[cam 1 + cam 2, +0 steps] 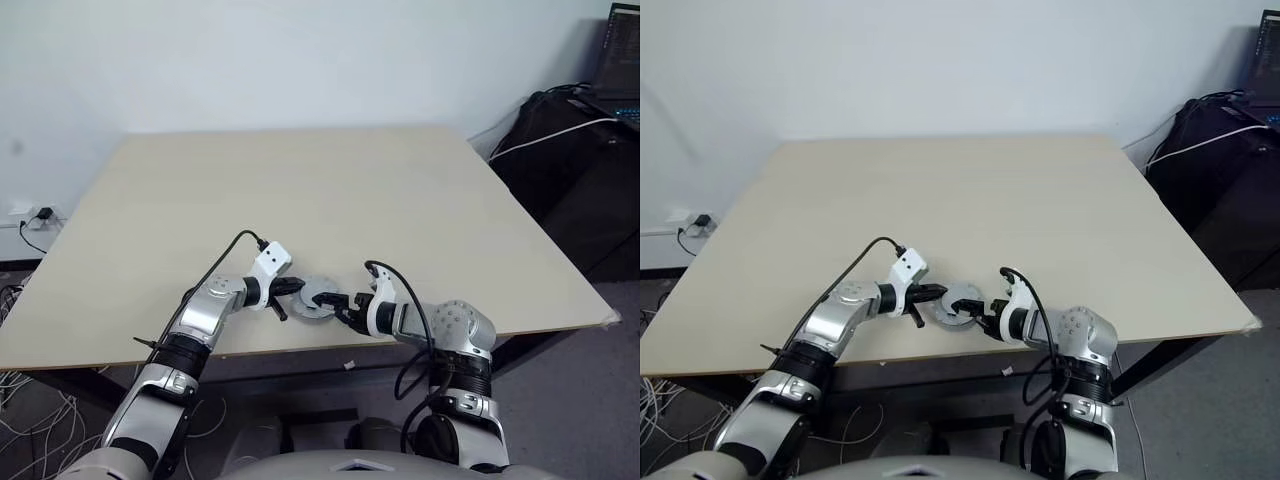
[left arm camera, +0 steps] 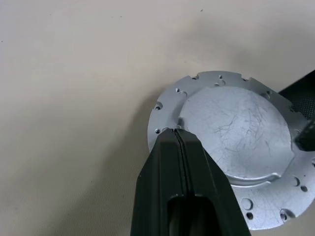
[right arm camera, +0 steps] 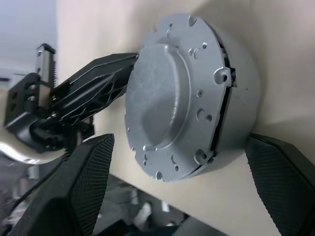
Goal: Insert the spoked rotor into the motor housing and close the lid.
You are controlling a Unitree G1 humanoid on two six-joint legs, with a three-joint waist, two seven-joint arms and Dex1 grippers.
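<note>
— While you look at the table (image 1: pixel 400 200), where do you see the motor housing (image 3: pixel 236 83)?

— Near edge, centre, the lid (image 3: pixel 167 98) already on it. Your right gripper (image 3: pixel 182 191) straddles it, jaws wide, holding nothing. Your left gripper (image 2: pixel 178 147) is pinched together, tips on the lid's flange.

— Handling?

— Probably heavy, rigid, smooth metal: grip the housing's side wall.

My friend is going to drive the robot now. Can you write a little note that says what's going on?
Left gripper: shut, its tip pressing on the lid's rim.
Right gripper: open wide, a finger on each side of the motor housing, not squeezing.
The lid lies smooth face up on the housing, near the table's front edge.
Rotor hidden, presumably inside.
Left: a gap shows on one side, so seat the lid fully.
</note>
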